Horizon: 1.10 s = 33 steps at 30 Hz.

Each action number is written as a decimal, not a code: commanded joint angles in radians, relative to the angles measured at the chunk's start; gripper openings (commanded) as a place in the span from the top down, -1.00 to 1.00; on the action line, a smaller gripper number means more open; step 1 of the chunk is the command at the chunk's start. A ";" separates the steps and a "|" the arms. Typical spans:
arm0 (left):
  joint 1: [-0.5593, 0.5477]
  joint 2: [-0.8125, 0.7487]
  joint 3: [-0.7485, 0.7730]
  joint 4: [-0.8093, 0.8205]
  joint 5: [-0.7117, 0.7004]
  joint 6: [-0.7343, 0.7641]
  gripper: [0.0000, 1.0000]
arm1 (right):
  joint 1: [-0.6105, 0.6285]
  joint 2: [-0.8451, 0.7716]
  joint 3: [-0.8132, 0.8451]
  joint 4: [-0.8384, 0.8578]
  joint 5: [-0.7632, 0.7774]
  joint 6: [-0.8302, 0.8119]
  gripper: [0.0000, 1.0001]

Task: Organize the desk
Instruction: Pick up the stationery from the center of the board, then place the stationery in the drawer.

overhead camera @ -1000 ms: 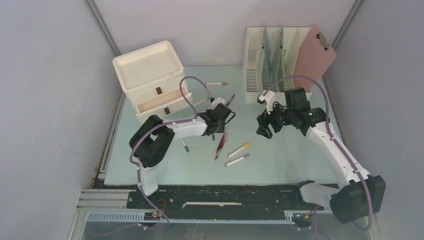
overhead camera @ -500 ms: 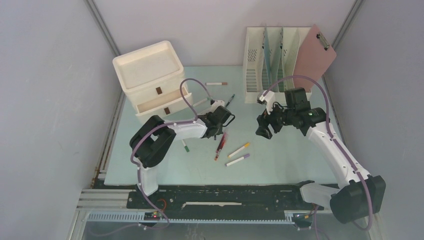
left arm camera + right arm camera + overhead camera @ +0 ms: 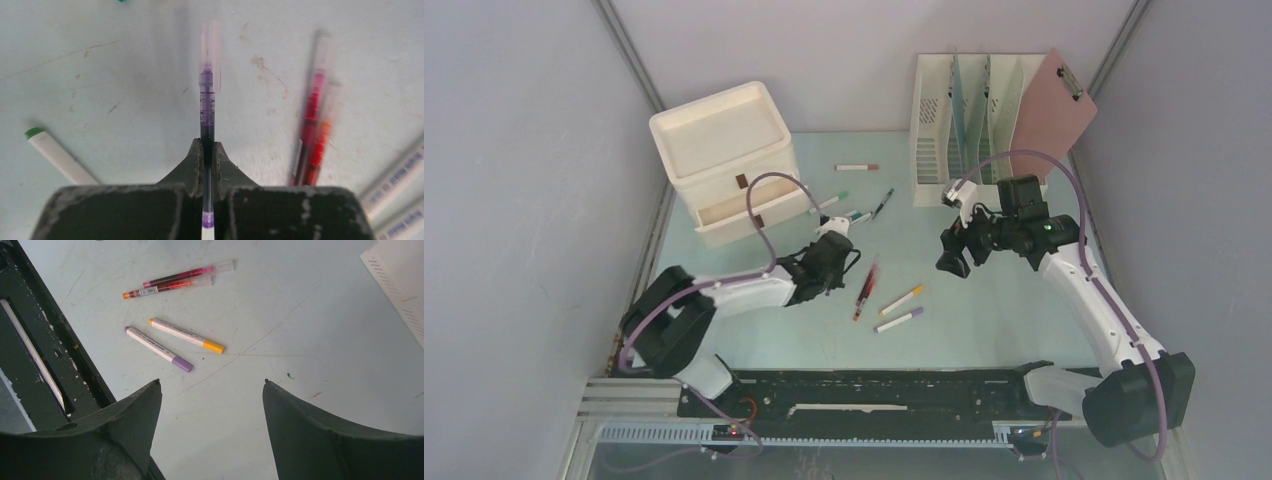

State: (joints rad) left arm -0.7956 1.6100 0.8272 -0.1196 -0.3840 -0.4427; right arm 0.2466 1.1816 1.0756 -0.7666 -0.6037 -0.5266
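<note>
Pale mint worktop (image 3: 984,335) between grey walls, tidying barely begun: one pen gripped, the rest loose.
Left hand (image 3: 208,147) is clamped narrow on a purple pen (image 3: 207,95) near centre; right hand (image 3: 211,384) hangs wide and empty to the right. Two red pens (image 3: 865,288), a yellow-capped marker (image 3: 902,298), a purple-capped marker (image 3: 899,320) and more pens by the far drawer unit (image 3: 724,150) lie unsorted. Blur smears the left wrist view, the arm hides the held pen from above, and I cannot tell whether it is lifted.

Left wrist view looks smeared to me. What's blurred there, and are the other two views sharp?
Left wrist: the far end of the purple pen and the red pens are streaked lengthwise, while the left gripper pinching it is crisp. Right wrist: sharp, the yellow-capped marker clean-edged. Top external: even light, no glare.
</note>
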 commanded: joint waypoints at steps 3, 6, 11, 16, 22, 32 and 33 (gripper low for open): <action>0.001 -0.297 -0.107 0.174 0.055 0.115 1.00 | -0.006 -0.030 0.038 0.002 -0.031 -0.008 -0.64; -0.001 -0.439 -0.154 0.192 0.032 0.154 1.00 | -0.002 -0.030 0.038 0.001 -0.030 -0.009 -0.64; 0.002 -0.709 -0.213 0.204 -0.049 0.230 1.00 | -0.005 -0.034 0.039 0.000 -0.034 -0.009 -0.64; 0.014 -0.931 -0.315 0.315 -0.171 0.368 1.00 | -0.012 -0.040 0.038 0.001 -0.041 -0.009 -0.65; 0.090 -1.043 -0.402 0.481 -0.225 0.591 1.00 | -0.009 -0.034 0.038 -0.001 -0.043 -0.011 -0.65; 0.378 -0.819 -0.308 0.474 0.040 0.675 1.00 | -0.006 -0.029 0.040 -0.004 -0.045 -0.013 -0.67; 0.379 -0.798 -0.294 0.467 0.048 0.701 1.00 | -0.006 -0.030 0.038 -0.004 -0.047 -0.014 -0.67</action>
State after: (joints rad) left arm -0.4328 0.7475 0.4591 0.3279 -0.4133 0.1413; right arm 0.2409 1.1679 1.0756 -0.7692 -0.6334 -0.5293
